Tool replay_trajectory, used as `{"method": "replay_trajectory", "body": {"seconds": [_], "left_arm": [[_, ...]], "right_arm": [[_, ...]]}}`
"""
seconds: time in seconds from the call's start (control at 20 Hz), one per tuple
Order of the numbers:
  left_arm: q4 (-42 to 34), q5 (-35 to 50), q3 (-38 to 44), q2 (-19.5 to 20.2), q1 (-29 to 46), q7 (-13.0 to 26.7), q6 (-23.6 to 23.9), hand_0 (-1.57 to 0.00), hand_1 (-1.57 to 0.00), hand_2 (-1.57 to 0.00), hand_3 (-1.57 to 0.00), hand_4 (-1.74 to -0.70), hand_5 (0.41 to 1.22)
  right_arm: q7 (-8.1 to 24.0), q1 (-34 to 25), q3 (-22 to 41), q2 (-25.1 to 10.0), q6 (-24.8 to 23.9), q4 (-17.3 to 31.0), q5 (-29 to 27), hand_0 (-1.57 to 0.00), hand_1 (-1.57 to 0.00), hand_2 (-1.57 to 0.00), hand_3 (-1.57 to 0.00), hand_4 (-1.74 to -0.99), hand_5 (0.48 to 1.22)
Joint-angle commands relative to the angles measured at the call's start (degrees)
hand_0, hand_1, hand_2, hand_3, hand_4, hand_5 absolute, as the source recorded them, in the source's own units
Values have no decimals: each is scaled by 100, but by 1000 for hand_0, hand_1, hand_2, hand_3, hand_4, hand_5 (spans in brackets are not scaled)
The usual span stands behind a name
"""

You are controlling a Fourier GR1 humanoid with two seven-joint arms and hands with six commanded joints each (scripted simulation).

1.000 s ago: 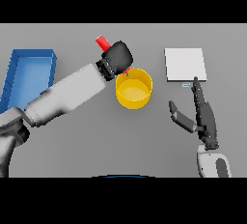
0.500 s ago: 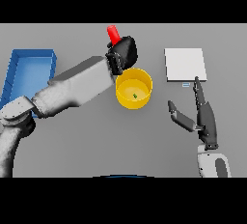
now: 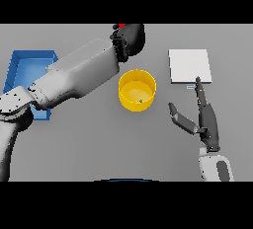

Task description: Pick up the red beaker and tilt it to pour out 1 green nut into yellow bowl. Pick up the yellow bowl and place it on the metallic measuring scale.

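Observation:
The yellow bowl (image 3: 137, 91) stands mid-table with a small green nut (image 3: 141, 100) lying inside it. My left hand (image 3: 130, 39) is raised beyond the bowl, near the scene's upper edge, shut on the red beaker (image 3: 121, 26); only a sliver of red shows above the dark fingers. The metallic measuring scale (image 3: 189, 65) is a pale square plate to the right of the bowl. My right hand (image 3: 203, 117) hovers open below the scale, fingers straight and pointing away, thumb spread toward the bowl.
A blue tray (image 3: 19, 71) lies at the left edge, partly covered by my left forearm (image 3: 79, 77), which slants across the table toward the bowl.
My left hand has carried the red beaker up and away from over the bowl's rim. A green nut now lies in the bowl. The right hand has moved slightly to the left.

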Motion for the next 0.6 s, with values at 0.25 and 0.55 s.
{"method": "replay_trajectory", "body": {"seconds": [0.25,0.55], "left_arm": [[797,557,734,407,-922,-36,415,-1571,-1571,-1501,-1232,-1705,1221],[2106,2144,2368,898,-1104,883,574,-1571,-1571,-1553,-1365,-1729,1221]], "right_arm": [[-77,38,-25,-8,131,-56,-190,1,1,1,1,-1181,593],[-80,-8,-1,38,229,-19,-316,1,1,1,1,-1209,593]]}}
